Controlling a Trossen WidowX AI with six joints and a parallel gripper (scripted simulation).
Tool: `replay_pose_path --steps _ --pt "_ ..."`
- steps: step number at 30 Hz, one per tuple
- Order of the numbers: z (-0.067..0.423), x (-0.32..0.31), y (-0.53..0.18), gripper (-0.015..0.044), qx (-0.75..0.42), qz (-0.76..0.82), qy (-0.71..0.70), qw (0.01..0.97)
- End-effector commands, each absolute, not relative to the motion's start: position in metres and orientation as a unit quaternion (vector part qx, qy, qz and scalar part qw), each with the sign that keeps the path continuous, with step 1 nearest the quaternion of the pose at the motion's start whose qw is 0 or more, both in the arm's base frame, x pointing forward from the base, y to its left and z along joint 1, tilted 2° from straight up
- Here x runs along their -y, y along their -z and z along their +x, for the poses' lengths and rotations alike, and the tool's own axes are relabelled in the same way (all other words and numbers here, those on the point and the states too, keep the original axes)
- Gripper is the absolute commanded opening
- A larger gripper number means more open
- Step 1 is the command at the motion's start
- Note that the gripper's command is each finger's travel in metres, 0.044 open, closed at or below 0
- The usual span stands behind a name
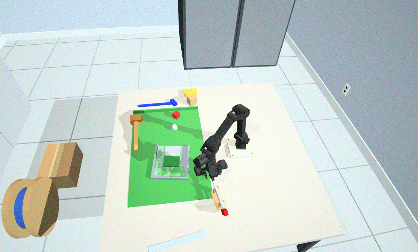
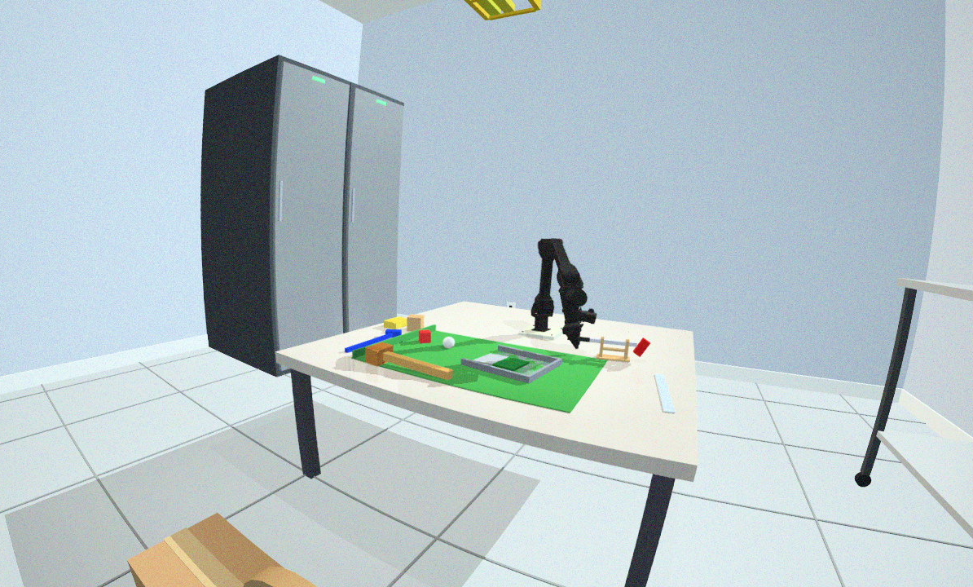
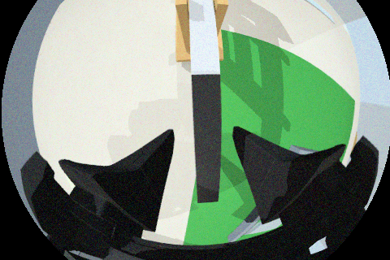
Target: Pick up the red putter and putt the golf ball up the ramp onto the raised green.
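Observation:
The red putter rests on a small wooden stand near the table's front, just right of the green mat. Its red head points to the front, its black grip toward the arm. My gripper is low over the grip. Its fingers straddle the grip with a gap on each side. The white golf ball lies on the mat at the back. The raised green sits inside a grey ramp frame at mid mat.
A red cube lies behind the ball. A wooden mallet lies along the mat's left edge. A blue putter, a yellow block and a tan block lie at the back. A pale strip lies at the front edge.

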State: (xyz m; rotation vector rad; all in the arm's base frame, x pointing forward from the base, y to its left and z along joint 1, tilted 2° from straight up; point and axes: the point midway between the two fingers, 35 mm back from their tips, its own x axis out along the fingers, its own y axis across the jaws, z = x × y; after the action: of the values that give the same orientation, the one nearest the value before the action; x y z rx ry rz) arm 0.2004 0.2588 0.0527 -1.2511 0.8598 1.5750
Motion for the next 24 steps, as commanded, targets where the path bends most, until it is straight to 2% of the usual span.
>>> replay_pose_path --steps 1,5,11,24 --pt "0.201 -0.259 -0.053 0.0151 -0.349 -0.508 -0.640 0.460" --pt "0.201 -0.259 -0.053 0.0046 -0.349 -0.508 -0.640 0.460" --pt "0.201 -0.259 -0.053 0.0006 -0.349 -0.508 -0.640 0.460" --pt "0.202 -0.263 -0.107 0.0000 -0.349 -0.508 -0.640 0.459"
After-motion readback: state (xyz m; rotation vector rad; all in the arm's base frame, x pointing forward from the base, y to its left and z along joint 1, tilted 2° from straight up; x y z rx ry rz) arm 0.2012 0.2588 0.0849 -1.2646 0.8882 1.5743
